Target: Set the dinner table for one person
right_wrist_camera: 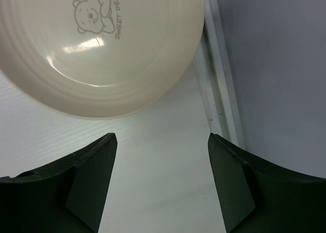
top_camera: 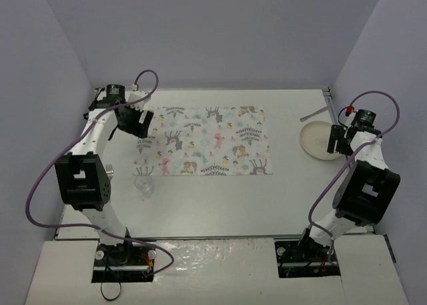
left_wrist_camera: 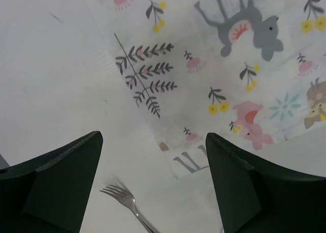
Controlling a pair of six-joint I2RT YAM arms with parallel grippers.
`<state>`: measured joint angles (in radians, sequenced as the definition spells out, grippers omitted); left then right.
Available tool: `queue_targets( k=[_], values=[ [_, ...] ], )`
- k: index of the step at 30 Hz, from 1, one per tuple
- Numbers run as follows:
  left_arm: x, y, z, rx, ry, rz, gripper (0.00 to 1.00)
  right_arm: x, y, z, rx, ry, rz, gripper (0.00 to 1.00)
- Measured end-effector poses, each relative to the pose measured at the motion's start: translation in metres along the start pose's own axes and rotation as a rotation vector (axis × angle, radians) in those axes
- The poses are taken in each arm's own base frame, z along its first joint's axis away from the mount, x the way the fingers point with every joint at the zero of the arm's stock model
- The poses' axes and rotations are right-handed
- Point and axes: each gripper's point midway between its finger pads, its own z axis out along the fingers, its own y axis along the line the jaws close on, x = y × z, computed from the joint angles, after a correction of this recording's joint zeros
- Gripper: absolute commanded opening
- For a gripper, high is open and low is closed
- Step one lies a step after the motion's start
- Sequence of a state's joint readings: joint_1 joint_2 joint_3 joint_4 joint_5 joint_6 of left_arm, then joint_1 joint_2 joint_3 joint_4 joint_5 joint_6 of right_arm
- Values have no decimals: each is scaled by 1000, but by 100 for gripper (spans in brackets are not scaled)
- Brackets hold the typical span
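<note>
The dinner table (top_camera: 220, 198) is a large off-white top. A white printed cloth (top_camera: 207, 141) with animals and leaves lies on it; its left corner shows in the left wrist view (left_wrist_camera: 229, 65). My left gripper (top_camera: 142, 137) hovers open and empty over that corner (left_wrist_camera: 153, 187). A metal fork (top_camera: 110, 171) lies on the table left of the cloth, its tines between my fingers in the left wrist view (left_wrist_camera: 122, 196). A cream plate (top_camera: 319, 139) with a bear print (right_wrist_camera: 97, 44) sits far right. My right gripper (top_camera: 333, 141) is open and empty beside its right rim (right_wrist_camera: 160, 182).
A clear glass (top_camera: 144, 183) stands just below the cloth's near left corner. A thin metal utensil (top_camera: 313, 113) lies behind the plate. The metal edge rail (right_wrist_camera: 216, 80) and the grey wall (right_wrist_camera: 275, 65) run close on the right gripper's right side.
</note>
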<state>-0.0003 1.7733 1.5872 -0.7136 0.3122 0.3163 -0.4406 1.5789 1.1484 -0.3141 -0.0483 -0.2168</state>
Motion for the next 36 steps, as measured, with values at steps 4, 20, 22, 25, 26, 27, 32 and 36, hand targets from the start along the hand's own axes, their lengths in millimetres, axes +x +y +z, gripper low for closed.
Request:
queue_targets(
  k=[4,20,22,25,26,27,32,36],
  values=[
    [42,11,0,3,68,-46,80,21,-9,23,-37,77,61,69],
    [76,19,-11,24,79,-77,80,18,-11,100,-160,172,137,60],
    [78,18,-10,27,84,-80,80,11,-8,104,-181,157,142,32],
    [79,18,-10,27,86,-82,80,-2,-11,110,-190,122,137,0],
    [79,18,-10,27,86,-83,80,-9,-13,113,-191,104,134,0],
    [80,18,-10,26,86,-83,80,-12,-12,116,-199,96,144,0],
    [79,19,-12,21,84,-84,80,-25,2,117,-254,54,120,0],
    [77,22,-18,3,63,-84,80,-19,14,104,-280,42,93,0]
  ],
)
